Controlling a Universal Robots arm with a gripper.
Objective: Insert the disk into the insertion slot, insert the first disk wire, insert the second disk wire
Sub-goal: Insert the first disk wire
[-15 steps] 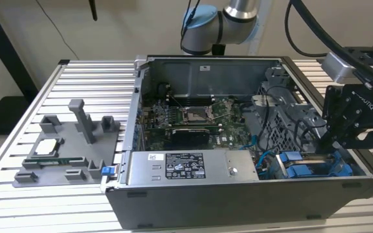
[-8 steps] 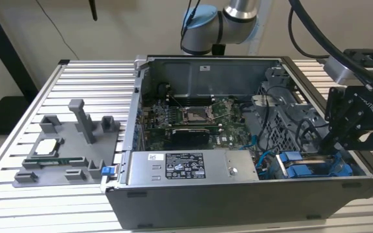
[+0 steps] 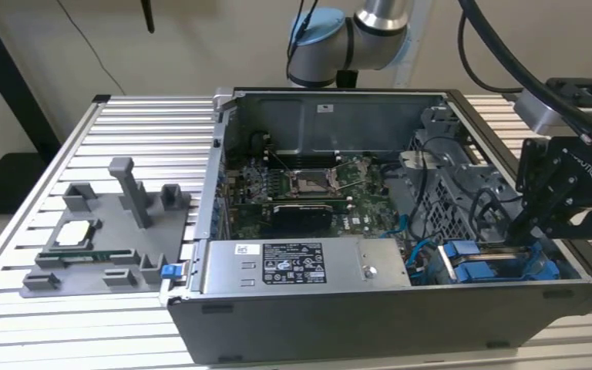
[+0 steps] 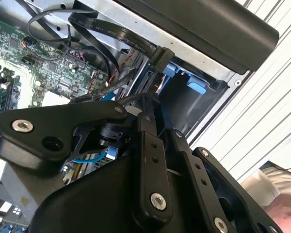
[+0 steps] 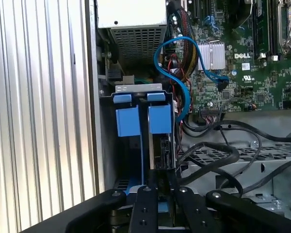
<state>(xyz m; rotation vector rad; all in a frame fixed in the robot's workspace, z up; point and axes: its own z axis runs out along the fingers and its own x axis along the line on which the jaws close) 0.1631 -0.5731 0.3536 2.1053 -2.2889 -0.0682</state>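
Note:
The disk (image 5: pixel 160 119) stands on edge in the insertion slot (image 5: pixel 138 88), its blue carrier level with a second blue carrier (image 5: pixel 128 121) beside it. In the exterior view both blue carriers (image 3: pixel 492 271) sit in the case's near corner on that view's right. My black gripper (image 5: pixel 160 175) reaches down at the disk's inner end, fingers drawn together; whether they pinch anything is hidden. In the second wrist view a flat black wire (image 4: pixel 116 34) ends in a connector (image 4: pixel 160 60) just past my gripper (image 4: pixel 143 107), over the disk's dark edge (image 4: pixel 150 82). A blue wire (image 5: pixel 170 42) loops above the bay.
The open computer case (image 3: pixel 378 324) lies on a slatted metal table (image 3: pixel 49 324). Its motherboard (image 3: pixel 307 193) and power supply (image 3: pixel 296 266) fill the middle. Black cables (image 5: pixel 218 155) cross a perforated bracket beside my gripper. A grey fixture (image 3: pixel 111 239) with parts sits on the exterior view's left.

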